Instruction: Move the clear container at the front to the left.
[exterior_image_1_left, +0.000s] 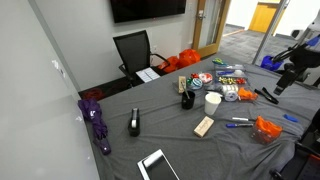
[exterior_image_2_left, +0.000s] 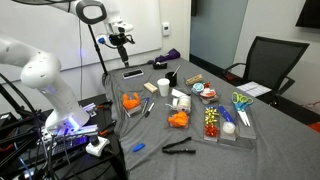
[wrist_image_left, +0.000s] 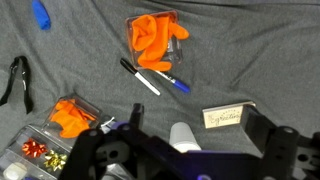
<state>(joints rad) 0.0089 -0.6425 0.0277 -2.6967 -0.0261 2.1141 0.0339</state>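
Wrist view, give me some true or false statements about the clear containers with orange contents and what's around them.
1. Two clear tubs of orange contents sit on the grey cloth: the upper container and the lower container. True.
2. The gripper grips the upper container. False: it hangs open, high above the table.
3. Two pens lie beside the upper container. True.
4. The white cup lies tipped over. False: it stands upright.
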